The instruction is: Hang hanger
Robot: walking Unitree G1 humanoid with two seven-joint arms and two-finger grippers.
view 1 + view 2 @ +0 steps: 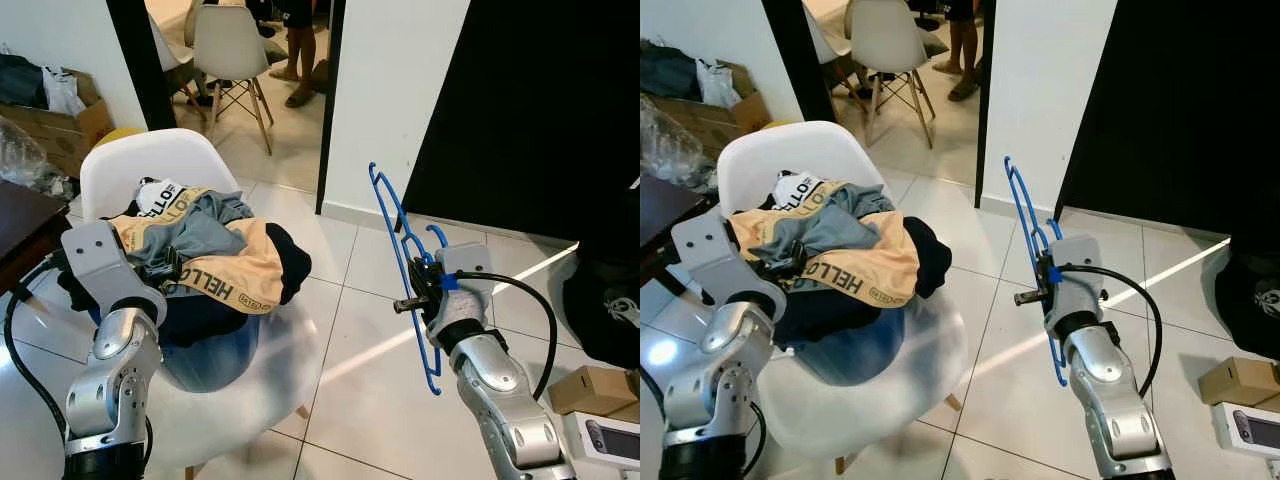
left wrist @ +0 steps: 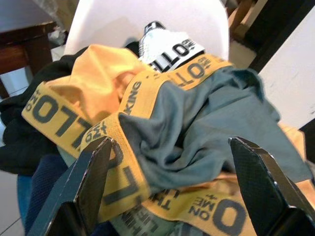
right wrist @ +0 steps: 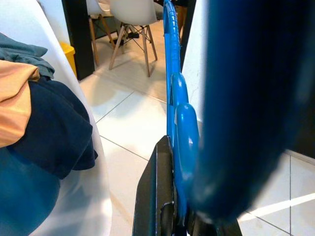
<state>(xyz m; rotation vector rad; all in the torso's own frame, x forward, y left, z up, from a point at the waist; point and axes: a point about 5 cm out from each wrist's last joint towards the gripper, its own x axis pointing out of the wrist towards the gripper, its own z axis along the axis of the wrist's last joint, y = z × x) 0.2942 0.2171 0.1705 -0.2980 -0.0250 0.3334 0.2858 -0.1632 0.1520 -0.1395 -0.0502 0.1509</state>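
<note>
Fingers of the right gripper (image 1: 425, 285) pinch a blue hanger (image 1: 398, 240), holding it upright over the pale tiled floor (image 1: 360, 370) beside a white wall (image 1: 390, 90). Spread wide, the left gripper (image 2: 172, 191) hovers at a pile of clothes (image 1: 215, 250) heaped on a white chair (image 1: 150, 165). Another white chair (image 1: 230, 45) and a person's legs (image 1: 298, 60) show through the doorway. Cardboard boxes (image 1: 55, 125) sit far left.
</note>
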